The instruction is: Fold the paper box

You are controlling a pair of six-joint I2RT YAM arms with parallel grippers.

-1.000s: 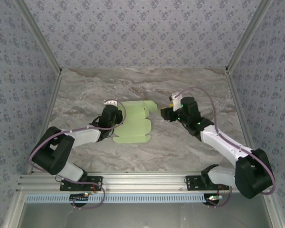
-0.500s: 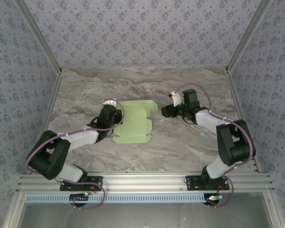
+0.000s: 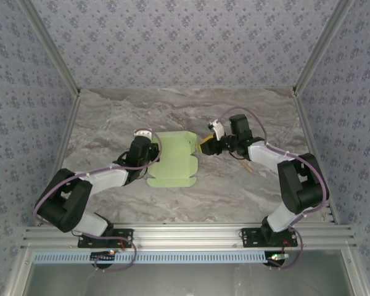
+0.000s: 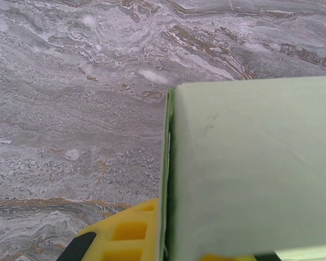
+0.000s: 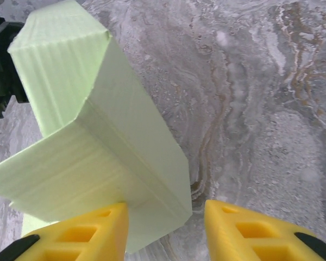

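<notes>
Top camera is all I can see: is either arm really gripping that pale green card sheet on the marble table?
Observer: Yes. In the left wrist camera, the left tool is shut on the edge of the pale lime-green card sheet, and a yellow finger shows beside that edge.
Visitor: And the right one?
Observer: The right tool is open. A corner of a flap sits between its yellow fingers, with the marble table showing beside one finger.
Visitor: Is that flap lying flat?
Observer: No, it is raised and creased along its length.
</notes>
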